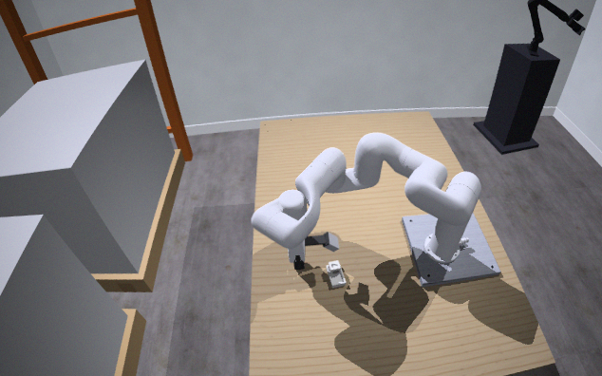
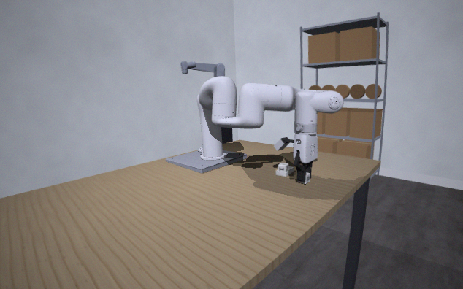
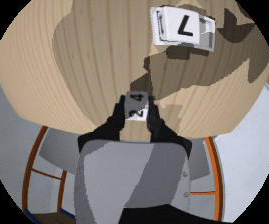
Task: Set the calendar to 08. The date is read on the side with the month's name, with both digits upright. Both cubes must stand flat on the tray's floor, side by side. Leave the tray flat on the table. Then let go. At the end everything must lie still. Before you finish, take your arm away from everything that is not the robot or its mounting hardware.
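The tray point(image 1: 340, 284) point(image 2: 282, 174) point(image 3: 210, 43) is small and white and rests on the table. One white cube point(image 1: 333, 266) point(image 2: 283, 168) point(image 3: 186, 26) sits in one end of it; its top shows a 7, roughly upside down in the wrist view. The other end looks empty. No month name is legible. My gripper point(image 1: 299, 267) point(image 2: 303, 178) point(image 3: 136, 102) points down beside the tray, shut on the second cube point(image 2: 307, 178) point(image 3: 136, 98). This cube shows a 4 and a 2, both lying sideways in the wrist view. It is at or just above the table top; any gap is hidden.
The wooden table point(image 1: 294, 332) point(image 2: 120, 219) carries the arm's grey base plate point(image 1: 415, 237) point(image 2: 184, 163). The held cube is near a table edge. A grey block on a dark bracket point(image 1: 317, 240) point(image 2: 285, 141) stands out from the arm above the gripper. Arm shadows cover the tray's surroundings.
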Robot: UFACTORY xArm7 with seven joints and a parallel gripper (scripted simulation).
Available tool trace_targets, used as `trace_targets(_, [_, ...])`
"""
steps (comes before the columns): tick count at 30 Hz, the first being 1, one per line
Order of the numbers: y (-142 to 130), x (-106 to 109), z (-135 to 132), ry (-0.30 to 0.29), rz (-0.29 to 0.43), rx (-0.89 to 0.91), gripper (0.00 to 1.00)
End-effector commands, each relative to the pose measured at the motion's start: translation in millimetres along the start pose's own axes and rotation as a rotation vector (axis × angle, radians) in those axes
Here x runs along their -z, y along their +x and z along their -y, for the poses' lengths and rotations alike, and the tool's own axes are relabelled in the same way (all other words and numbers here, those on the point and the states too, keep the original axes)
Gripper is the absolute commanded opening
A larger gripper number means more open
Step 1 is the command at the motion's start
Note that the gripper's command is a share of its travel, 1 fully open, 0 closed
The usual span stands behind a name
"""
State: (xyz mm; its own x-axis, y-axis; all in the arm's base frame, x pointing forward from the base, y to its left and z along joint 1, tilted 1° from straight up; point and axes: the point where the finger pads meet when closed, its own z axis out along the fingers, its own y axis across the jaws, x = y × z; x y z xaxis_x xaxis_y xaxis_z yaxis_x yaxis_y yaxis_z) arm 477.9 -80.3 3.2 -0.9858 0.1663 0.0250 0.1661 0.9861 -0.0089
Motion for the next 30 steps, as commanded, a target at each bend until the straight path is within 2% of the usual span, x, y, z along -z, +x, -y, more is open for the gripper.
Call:
trace_targets(1, [-0.9, 1.7, -0.2, 0.0, 0.003, 0.0, 0.29])
trace_targets(30, [-0.9, -1.3, -0.2, 0.0, 0.003, 0.0, 0.29])
